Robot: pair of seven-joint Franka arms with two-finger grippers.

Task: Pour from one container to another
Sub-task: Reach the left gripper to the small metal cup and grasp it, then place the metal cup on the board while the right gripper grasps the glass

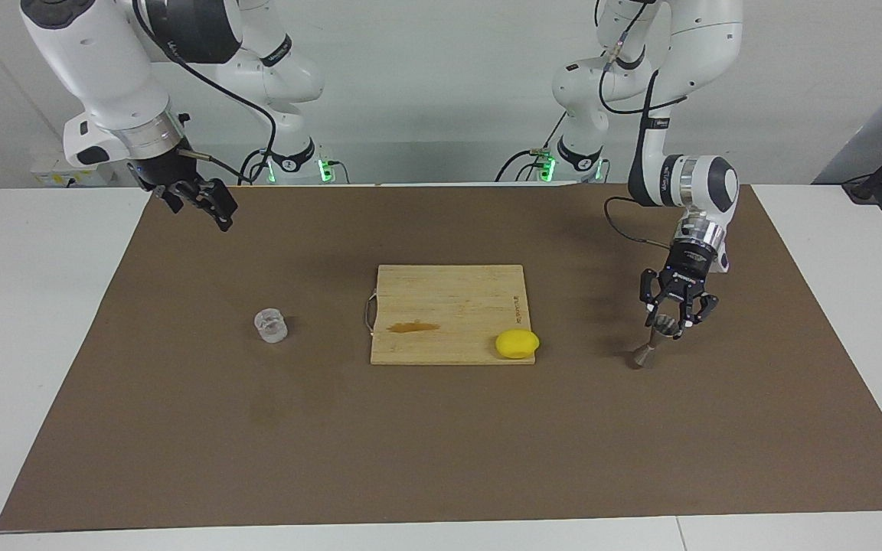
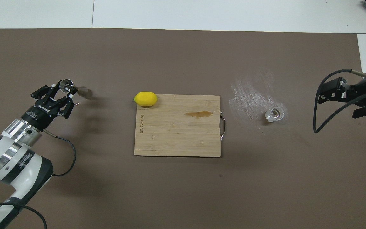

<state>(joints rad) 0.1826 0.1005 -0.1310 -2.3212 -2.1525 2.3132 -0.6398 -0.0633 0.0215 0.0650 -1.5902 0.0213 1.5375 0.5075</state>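
Note:
The clear glass cup (image 1: pixel 271 324) stands on the brown mat toward the right arm's end; it also shows in the overhead view (image 2: pixel 275 114). The metal jigger (image 1: pixel 654 343) is toward the left arm's end, tilted, its lower cone off the mat; the overhead view shows it too (image 2: pixel 75 89). My left gripper (image 1: pixel 668 327) reaches in from the side with its fingers closed around the jigger's upper cone (image 2: pixel 65 90). My right gripper (image 1: pixel 200 203) is open and empty, raised over the mat's corner near the robots, well apart from the cup (image 2: pixel 338 95).
A wooden cutting board (image 1: pixel 449 295) with a metal handle lies mid-mat, with a brown stain (image 1: pixel 413 327) on it. A yellow lemon (image 1: pixel 517 343) sits at the board's corner toward the jigger. A pale smear (image 2: pixel 249 92) marks the mat beside the cup.

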